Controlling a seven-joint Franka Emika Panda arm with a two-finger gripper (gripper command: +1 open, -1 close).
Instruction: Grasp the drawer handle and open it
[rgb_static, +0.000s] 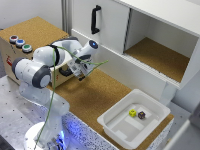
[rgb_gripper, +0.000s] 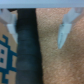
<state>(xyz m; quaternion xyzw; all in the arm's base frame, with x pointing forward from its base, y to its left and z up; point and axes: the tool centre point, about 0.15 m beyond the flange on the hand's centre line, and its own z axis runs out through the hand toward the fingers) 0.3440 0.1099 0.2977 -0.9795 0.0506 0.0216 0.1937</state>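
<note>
Grip step: your gripper (rgb_static: 79, 75) hung fingers closed at the drawer (rgb_static: 61, 75) front, box's cork-side edge; handle (rgb_static: 65, 72) gripped. Next you'd open and let go of it

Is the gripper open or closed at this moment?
Closed: in the wrist view the gripper shows both fingers stopped part-way, with the black handle between them.

drawer (rgb_static: 64, 75): pale light wood, shallow, set in the cork-topped box's side, mostly hidden behind the arm | drawer handle (rgb_static: 65, 71): small, black, short, on drawer front | open or closed: cannot tell
</note>
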